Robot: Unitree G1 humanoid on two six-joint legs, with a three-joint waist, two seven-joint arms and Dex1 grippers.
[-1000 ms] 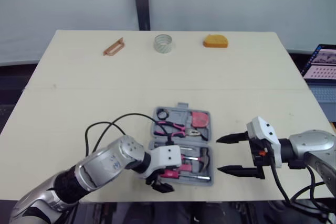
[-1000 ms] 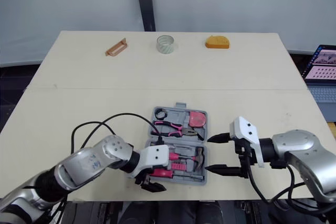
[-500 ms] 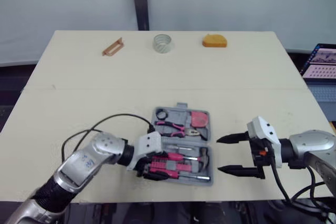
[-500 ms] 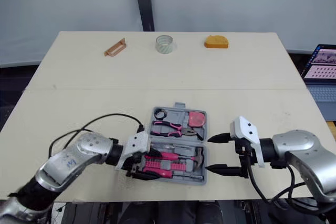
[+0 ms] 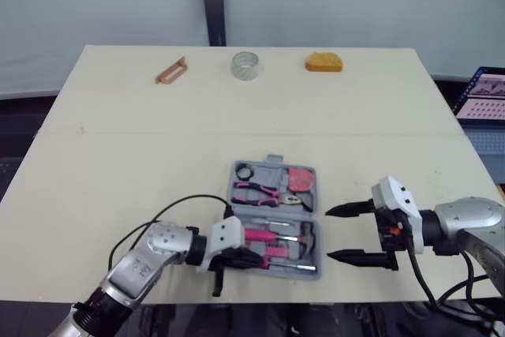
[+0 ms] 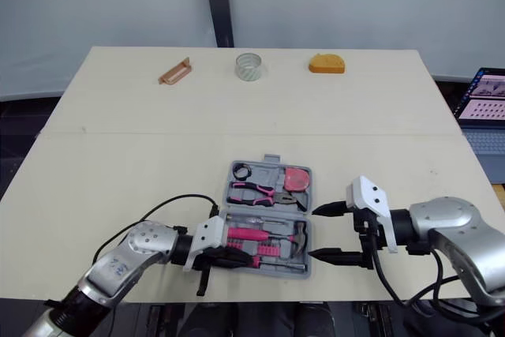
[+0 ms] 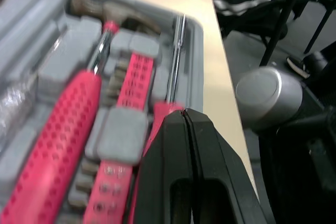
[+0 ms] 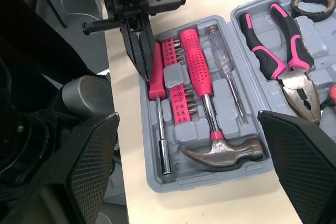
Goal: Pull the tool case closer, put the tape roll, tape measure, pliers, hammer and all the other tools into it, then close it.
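Tool case (image 5: 274, 219) lies open near the front edge of the table (image 5: 118, 155), with the pliers (image 5: 267, 192) in its far half and the hammer (image 5: 264, 235) in its near half. From the head you see the left gripper (image 5: 246, 258) at the case's near-left corner. The right gripper (image 5: 341, 233) waits just beside the case's right wall, spread wide with nothing in it. Along the far edge, well apart from the case, sit a brown bracket-like piece, a clear ring-shaped thing and a yellow-orange bread-shaped thing.

From the left wrist you find the two black fingers (image 7: 163, 171) pressed together on nothing, their tips over the screwdriver (image 7: 175, 56) by the case's near wall. A pink strip of bits (image 7: 131, 87) runs beside it.

From the right wrist you look between the spread fingers onto screwdriver, bits and hammer lying side by side. The left gripper's closed tips are at the screwdriver's handle; you cannot tell whether they touch it.
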